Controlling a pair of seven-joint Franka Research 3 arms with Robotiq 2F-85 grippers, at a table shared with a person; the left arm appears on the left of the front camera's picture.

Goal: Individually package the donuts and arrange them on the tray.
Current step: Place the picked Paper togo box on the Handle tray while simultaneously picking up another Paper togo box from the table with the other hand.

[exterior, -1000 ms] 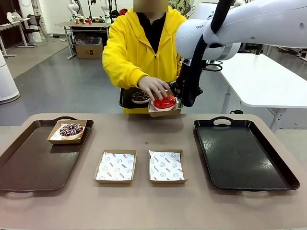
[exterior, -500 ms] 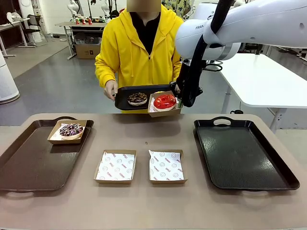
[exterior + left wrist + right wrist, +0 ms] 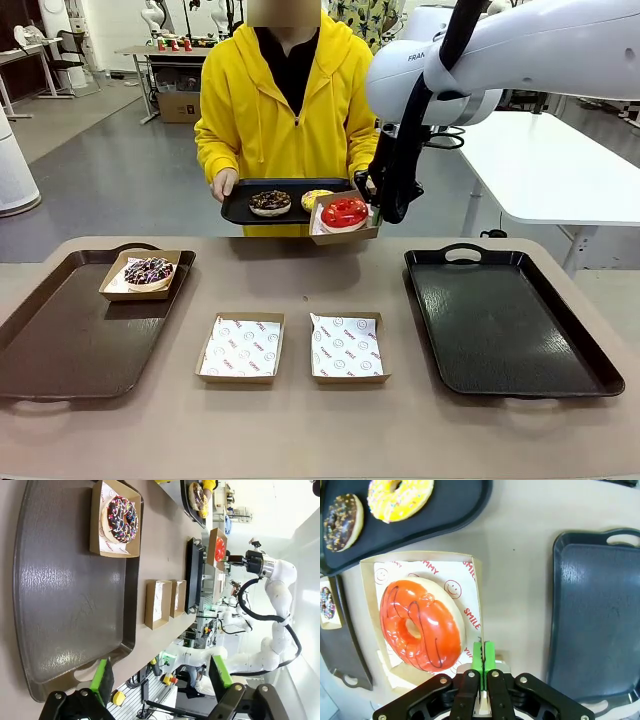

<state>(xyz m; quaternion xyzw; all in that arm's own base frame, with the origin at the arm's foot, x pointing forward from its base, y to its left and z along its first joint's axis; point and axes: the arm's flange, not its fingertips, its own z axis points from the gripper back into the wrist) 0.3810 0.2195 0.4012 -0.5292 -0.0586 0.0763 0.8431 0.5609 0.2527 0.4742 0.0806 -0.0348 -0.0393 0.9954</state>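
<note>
The person (image 3: 285, 120) has drawn back from the red donut (image 3: 344, 212). It now lies in the box (image 3: 345, 238) at the table's far edge. The right gripper (image 3: 483, 660) holds the box, its jaws pinched on the rim. The left gripper (image 3: 160, 672) is wide open and empty over the left tray (image 3: 65, 605). This donut looks packaged; placing it on a tray is probably next.

The front camera sits on the robot's side, a little raised, facing across the tabletop (image 3: 300, 430) toward the person (image 3: 275, 110). The left wrist camera, rolled sideways, hangs low over the brown tray (image 3: 65, 605) behind the left tool (image 3: 161, 676), looking along the tabletop. The right wrist camera looks steeply down behind the right tool (image 3: 483, 655), close above the red donut (image 3: 420, 625) in its carton (image 3: 367, 595). All three share the sprinkled dark donut (image 3: 149, 270) and the black tray (image 3: 505, 320)
</note>
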